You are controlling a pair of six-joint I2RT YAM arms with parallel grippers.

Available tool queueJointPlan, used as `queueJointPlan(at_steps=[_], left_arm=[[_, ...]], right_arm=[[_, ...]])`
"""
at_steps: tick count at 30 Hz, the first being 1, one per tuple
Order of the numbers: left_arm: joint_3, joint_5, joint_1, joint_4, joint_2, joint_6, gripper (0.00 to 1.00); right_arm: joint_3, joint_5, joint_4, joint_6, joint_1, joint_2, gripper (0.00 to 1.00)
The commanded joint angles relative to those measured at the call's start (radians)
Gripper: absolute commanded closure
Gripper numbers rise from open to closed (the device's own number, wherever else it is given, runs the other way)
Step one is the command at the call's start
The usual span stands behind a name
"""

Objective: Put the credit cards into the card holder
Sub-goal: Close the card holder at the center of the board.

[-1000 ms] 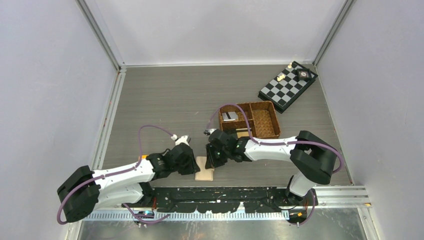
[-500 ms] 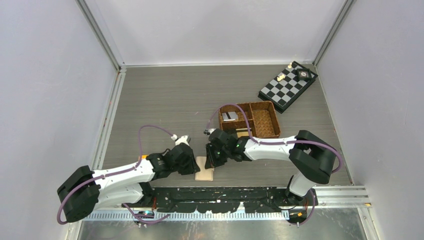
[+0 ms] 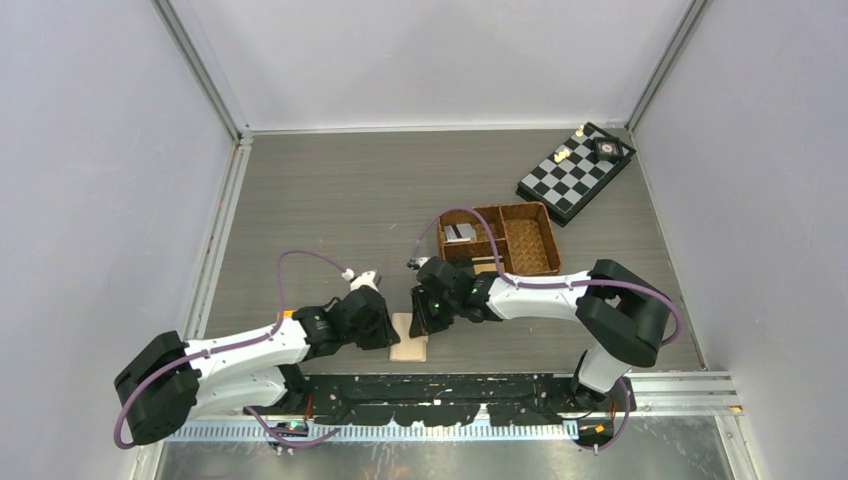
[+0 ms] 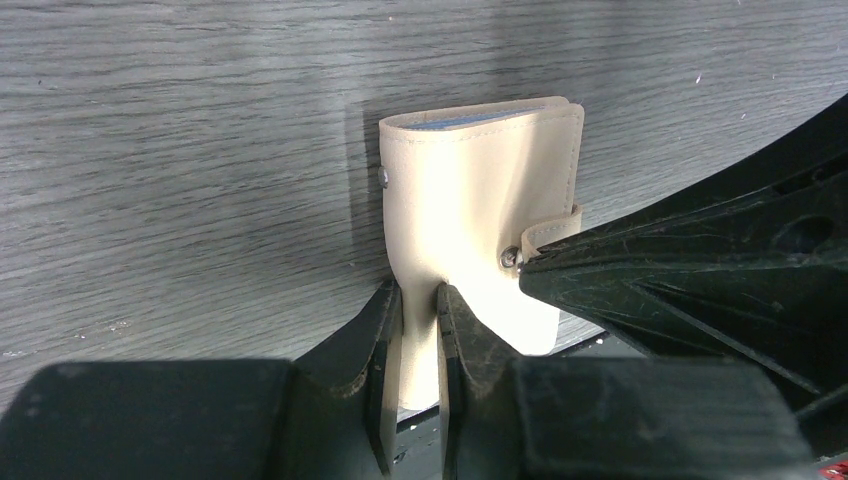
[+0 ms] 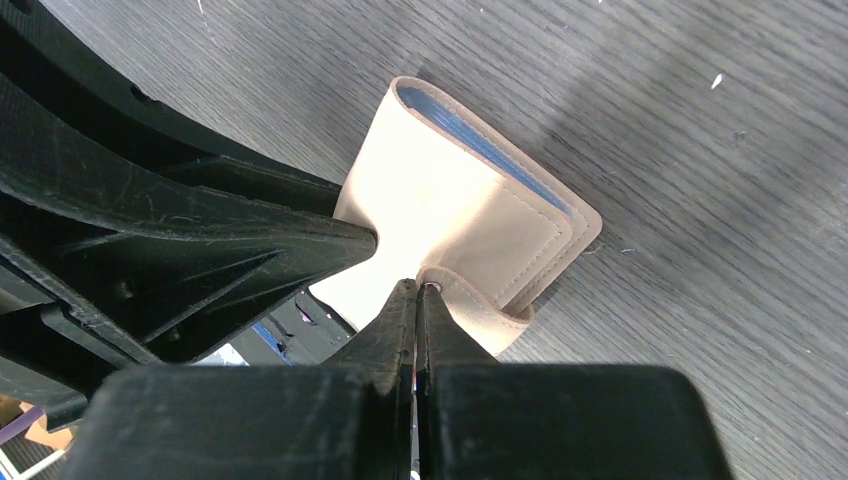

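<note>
Wallet, beige and folded shut, sits on the table near its front edge, between both arms. Left gripper pinches the wallet's near edge in narrow jaws. Right gripper, closed tight, nips the snap tab. Behind stands a woven basket holding a grey card.
</note>
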State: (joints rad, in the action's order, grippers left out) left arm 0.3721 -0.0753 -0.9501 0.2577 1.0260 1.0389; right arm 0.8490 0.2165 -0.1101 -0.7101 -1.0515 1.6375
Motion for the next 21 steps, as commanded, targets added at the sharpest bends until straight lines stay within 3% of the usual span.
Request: queueJointPlan(at_steps=[1, 21], left_arm=[[0.004, -0.050, -0.006, 0.048, 0.018, -0.027, 1.00], [0.004, -0.050, -0.006, 0.048, 0.020, -0.026, 1.00]], right_arm=[[0.031, -0.002, 0.040, -0.008, -0.005, 0.043, 1.00], [0.074, -0.040, -0.053, -0.021, -0.014, 0.102, 1.00]])
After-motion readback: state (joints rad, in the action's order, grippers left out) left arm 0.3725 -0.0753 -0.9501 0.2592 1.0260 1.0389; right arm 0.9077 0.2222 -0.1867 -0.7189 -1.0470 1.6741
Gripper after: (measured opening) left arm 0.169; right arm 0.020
